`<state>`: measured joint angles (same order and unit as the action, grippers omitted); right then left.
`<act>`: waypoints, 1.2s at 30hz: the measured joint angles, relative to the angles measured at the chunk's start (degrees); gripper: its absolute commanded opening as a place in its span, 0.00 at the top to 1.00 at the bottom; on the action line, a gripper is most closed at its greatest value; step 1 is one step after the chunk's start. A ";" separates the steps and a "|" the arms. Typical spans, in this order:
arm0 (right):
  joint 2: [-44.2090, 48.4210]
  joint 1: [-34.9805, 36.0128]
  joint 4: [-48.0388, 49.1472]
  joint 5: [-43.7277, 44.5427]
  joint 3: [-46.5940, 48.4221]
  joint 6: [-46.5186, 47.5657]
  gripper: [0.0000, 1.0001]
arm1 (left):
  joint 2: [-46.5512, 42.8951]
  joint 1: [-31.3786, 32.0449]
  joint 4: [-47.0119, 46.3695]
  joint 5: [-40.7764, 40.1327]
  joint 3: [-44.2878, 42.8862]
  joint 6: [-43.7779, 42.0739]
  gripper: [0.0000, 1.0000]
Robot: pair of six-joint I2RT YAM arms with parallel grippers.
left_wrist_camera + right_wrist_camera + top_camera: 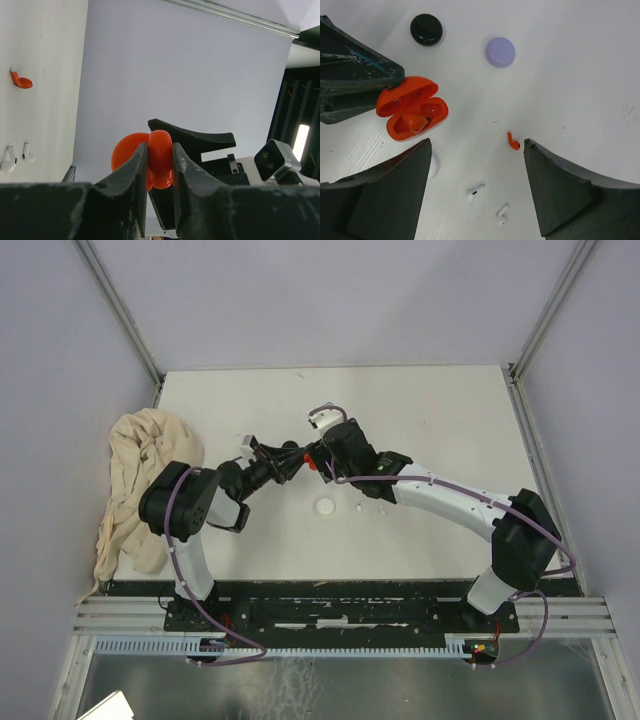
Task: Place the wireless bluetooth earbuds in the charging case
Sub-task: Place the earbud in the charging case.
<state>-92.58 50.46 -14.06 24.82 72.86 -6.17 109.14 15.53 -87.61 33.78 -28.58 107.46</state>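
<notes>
The red charging case (412,107) hangs open above the table, and my left gripper (160,147) is shut on it. One red earbud (415,121) sits inside the case. The other red earbud (513,141) lies on the table; the left wrist view has it as the red earbud (21,81) at far left. My right gripper (477,145) is open right beside the case, with nothing between its fingers. Two white earbuds (475,192) (502,213) lie below it. From above, both grippers meet at the red case (312,463).
A black case (426,29) and a lilac case (500,51) lie shut on the table beyond the red one. A white case (325,506) lies just in front of the grippers. A beige cloth (140,480) is heaped at the table's left edge.
</notes>
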 measured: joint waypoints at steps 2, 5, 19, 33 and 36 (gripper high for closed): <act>-0.42 -0.11 -1.22 -0.33 0.11 -0.07 0.18 | 0.00 -0.02 0.00 0.31 0.00 -0.07 0.97; -0.50 -0.26 -1.95 -0.52 0.33 -0.09 0.18 | 0.00 0.00 0.00 0.87 0.00 -0.13 0.97; -1.27 -0.33 -2.67 -2.34 1.95 -0.22 0.18 | 0.02 0.00 0.00 1.40 0.00 -0.83 0.97; -1.64 -0.33 -2.78 -3.21 2.91 -0.22 0.18 | 1.14 0.02 0.00 2.38 0.00 -2.56 0.97; -2.05 -0.33 -2.73 -3.23 3.21 -0.22 0.18 | 1.14 0.04 0.04 2.36 0.00 -2.75 0.97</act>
<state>-94.63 50.13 -16.80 21.58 76.07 -6.39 110.28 15.57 -87.57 36.14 -28.58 104.71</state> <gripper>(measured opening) 0.823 0.287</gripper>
